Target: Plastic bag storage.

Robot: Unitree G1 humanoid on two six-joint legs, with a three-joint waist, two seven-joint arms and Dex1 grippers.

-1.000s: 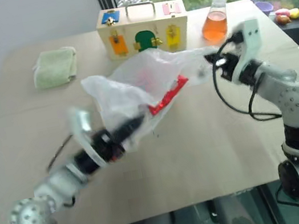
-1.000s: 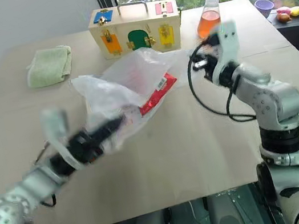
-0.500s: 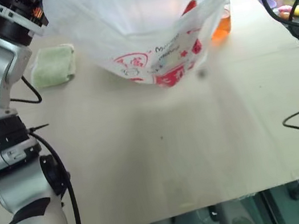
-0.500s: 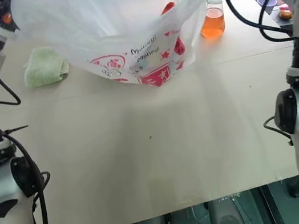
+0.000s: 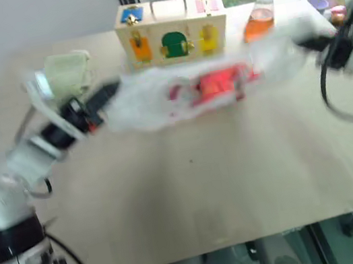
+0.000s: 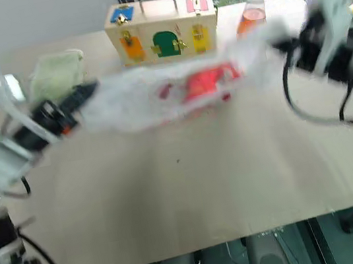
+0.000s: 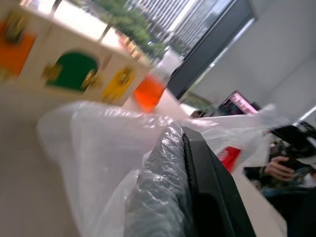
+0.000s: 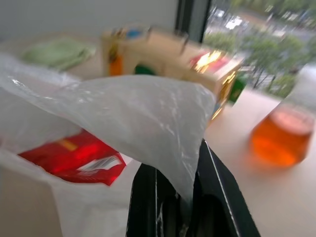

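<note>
Left eye view: the left gripper (image 5: 109, 91) and the right gripper (image 5: 308, 46) are each clamped on an end of the plastic bag (image 5: 157, 98), which is stretched between them over the table (image 5: 194, 190), with a red packet (image 5: 212, 84) showing through the film. Just behind the bag stands a wooden box (image 5: 171, 30); an orange-filled flask (image 5: 262, 7) stands to its right and a green cloth (image 5: 67, 72) lies to its left.
</note>
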